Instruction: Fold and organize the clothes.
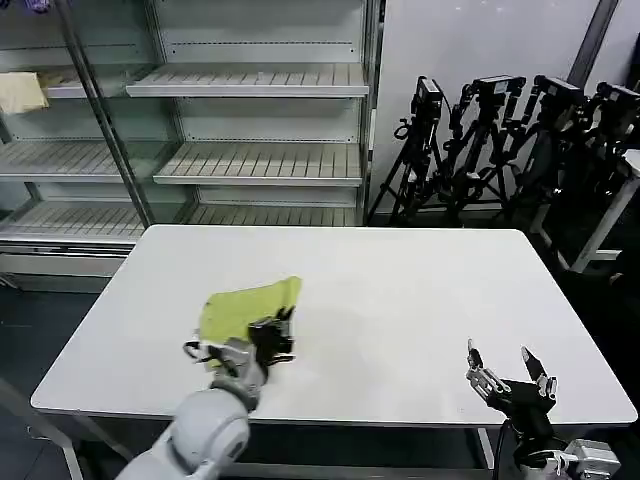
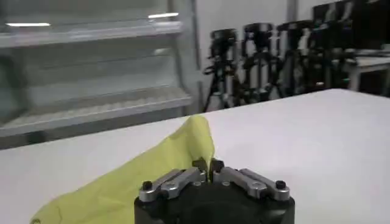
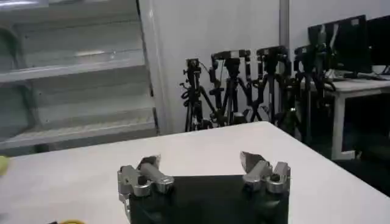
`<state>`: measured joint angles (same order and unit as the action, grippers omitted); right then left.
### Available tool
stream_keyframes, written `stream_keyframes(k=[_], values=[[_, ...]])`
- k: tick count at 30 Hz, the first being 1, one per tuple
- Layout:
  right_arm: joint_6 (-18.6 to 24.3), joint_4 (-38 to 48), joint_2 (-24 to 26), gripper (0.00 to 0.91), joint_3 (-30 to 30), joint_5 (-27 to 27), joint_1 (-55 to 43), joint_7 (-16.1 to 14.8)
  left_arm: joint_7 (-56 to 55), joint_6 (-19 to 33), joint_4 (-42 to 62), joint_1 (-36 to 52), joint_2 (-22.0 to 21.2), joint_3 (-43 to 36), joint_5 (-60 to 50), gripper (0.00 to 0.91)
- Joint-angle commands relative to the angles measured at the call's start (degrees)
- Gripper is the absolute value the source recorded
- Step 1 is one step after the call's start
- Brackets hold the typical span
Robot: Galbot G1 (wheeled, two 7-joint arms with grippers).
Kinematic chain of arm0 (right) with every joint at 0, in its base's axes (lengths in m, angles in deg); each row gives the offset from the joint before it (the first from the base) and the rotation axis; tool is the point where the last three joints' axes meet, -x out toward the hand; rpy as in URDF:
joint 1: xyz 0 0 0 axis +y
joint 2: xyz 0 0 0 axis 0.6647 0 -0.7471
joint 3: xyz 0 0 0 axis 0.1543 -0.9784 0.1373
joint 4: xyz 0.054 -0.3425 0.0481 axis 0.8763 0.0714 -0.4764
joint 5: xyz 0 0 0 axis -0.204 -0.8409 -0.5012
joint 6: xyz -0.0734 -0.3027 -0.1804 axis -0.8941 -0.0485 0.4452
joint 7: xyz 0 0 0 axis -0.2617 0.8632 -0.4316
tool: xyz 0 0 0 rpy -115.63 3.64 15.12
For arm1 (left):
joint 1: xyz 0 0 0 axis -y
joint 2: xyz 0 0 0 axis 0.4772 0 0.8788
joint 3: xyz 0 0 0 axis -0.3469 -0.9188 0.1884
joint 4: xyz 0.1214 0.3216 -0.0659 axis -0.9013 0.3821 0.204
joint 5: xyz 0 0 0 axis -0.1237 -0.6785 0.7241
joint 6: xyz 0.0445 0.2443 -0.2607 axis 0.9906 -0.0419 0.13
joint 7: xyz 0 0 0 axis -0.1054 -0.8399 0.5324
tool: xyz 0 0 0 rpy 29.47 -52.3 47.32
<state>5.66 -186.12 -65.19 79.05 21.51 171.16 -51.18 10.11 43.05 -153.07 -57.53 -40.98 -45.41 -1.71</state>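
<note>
The lime yellow-green T-shirt (image 1: 248, 306) hangs from my left gripper over the left half of the white table (image 1: 400, 290). My left gripper (image 1: 284, 322) sits at the shirt's near right edge, shut on a fold of the cloth. In the left wrist view the shirt (image 2: 131, 176) runs away from the pinched left gripper (image 2: 208, 165), one corner standing up just beyond it. My right gripper (image 1: 508, 366) rests open near the table's front right edge, far from the shirt, with nothing between its fingers; the right wrist view shows the right gripper (image 3: 201, 163) spread wide over bare tabletop.
Shelving racks (image 1: 250, 120) stand behind the table, a pale cream-yellow cloth (image 1: 20, 92) on an upper left shelf. Black camera tripods (image 1: 500, 140) cluster at the back right. The table's middle and right side lie bare.
</note>
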Motion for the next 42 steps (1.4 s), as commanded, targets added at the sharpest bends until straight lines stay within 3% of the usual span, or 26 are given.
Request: stream_keyframes(k=[1,2,4,10,15,20,25,28,33,38,42], values=[[-0.2,0.07,-0.7,0.907,0.16,-0.65,0.21,0.01,0.19,-0.49,10.68,13.57,-11.61,-16.79,-2.32,0.03],[-0.22,0.07,-0.76,0.907,0.18,-0.69,0.17,0.02,0.24,-0.51,11.35,13.92,-11.96,-16.95,-2.4,0.111],[-0.46,0.1,-0.92,0.907,0.19,-0.84,0.14,-0.03,0.07,-0.48,12.86,14.56,-13.21,-17.23,-2.65,0.907],[-0.73,-0.02,-0.72,0.907,0.24,-1.47,0.03,-0.33,0.04,2.86,13.97,15.72,-15.9,-15.49,-0.2,0.907],[-1.1,-0.17,-0.24,0.907,0.1,-1.48,-0.51,-0.33,-0.28,6.99,12.3,14.8,-17.1,-12.88,9.23,0.907],[-1.23,-0.69,0.46,0.907,-0.06,-1.54,-0.96,-0.14,-0.5,8.06,4.53,9.23,-13.8,-4.87,9.17,0.907],[1.51,-0.95,1.24,0.907,-0.76,-6.17,-1.12,-0.59,0.56,11.47,-5.11,-2.83,-3.96,8.07,1.32,0.907],[2.76,-0.68,1.71,0.907,-1.76,-6.96,-1.67,-0.86,1.33,13.17,-9.13,-11.25,-0.26,17.96,-1.02,0.907],[3.24,0.34,2.25,0.907,-3.93,-8.99,-3.29,-1.12,1.84,11.06,-17.14,-24.86,-1.04,30.29,-2.42,0.907],[3.07,0.4,2.71,0.907,-5.14,-9.29,-3.66,-1.12,3.8,13.17,-18.5,-33.15,-3.0,31.25,-15.99,0.907],[2.98,0.21,2.75,0.907,-5.68,-9.57,-3.54,-1.18,4.67,12.98,-24.01,-39.28,-5.57,27.77,-18.48,0.907]])
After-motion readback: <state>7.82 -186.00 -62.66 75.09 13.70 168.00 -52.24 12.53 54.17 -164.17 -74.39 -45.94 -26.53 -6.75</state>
